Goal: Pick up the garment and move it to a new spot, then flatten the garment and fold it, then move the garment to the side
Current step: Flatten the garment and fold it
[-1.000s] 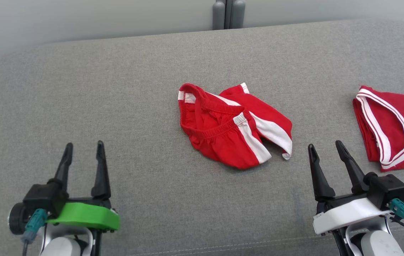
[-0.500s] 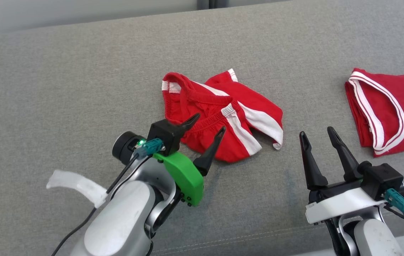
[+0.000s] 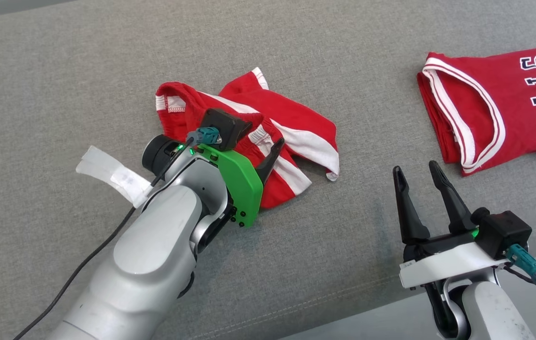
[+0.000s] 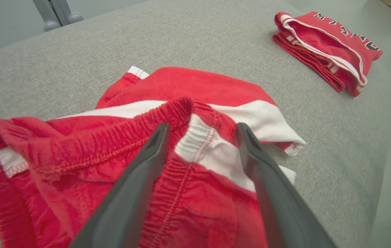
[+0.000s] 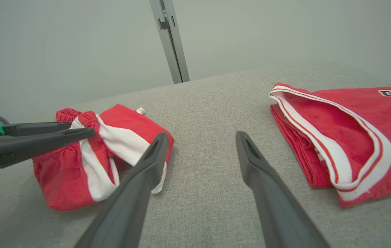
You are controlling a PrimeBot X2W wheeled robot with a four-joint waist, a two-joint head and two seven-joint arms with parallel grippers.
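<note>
- While nothing of the task looks finished yet, the grey cushion (image 3: 60,71) carries everything, and the folded jersey (image 3: 499,94) lying on it serves as the marker here.
- The red shorts (image 3: 296,120) with white side stripes, the garment to handle, lie crumpled well apart from the jersey, on the robot's left of it. By my reading, lifting, shifting, flattening, folding and setting aside are all left to do.
- The left gripper (image 4: 203,128) is at the shorts, reaching in from their side away from the jersey. Its jaws are wide apart astride the elastic waistband (image 4: 178,106), clamped on nothing. I judge this the reach for the first pick.
- The right gripper (image 3: 414,167) hovers over bare cushion between the shorts and the jersey, nearer the robot than the jersey, jaws apart and empty.
- The left wrist view shows the waistband ridge and a white stripe between the two fingers (image 4: 140,165); the head view hides one finger behind the wrist's camera block. The right wrist view shows those fingers side-on, level with the bunched waistband; whether they touch cloth I cannot tell.
</note>
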